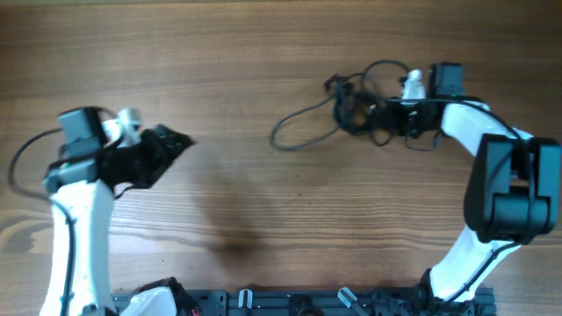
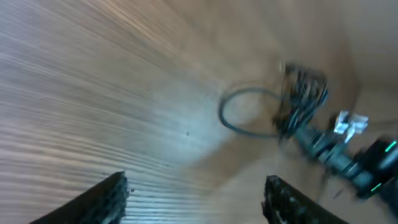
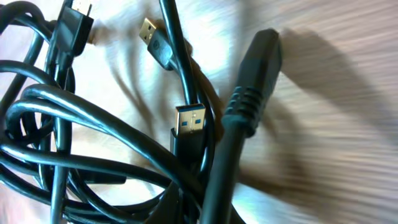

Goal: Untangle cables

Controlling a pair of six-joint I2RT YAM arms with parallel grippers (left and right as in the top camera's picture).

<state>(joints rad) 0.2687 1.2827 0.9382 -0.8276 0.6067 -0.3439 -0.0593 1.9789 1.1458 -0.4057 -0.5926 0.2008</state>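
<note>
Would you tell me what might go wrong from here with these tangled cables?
1. The right gripper appears shut on only part of the knot of thin black cables, so pulling may tighten it.
2. The left gripper is open, empty and far away; nothing anchors the loose loop, which may just drag.

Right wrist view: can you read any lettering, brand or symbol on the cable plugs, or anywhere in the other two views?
No readable text in any view.
cables: no print visible on the black jackets.
blue-tongued USB plug and gold-tipped plug: no legible marking; any moulded logo is too blurred to tell.
Overhead and left wrist views: nothing legible, too small or blurred.
</note>
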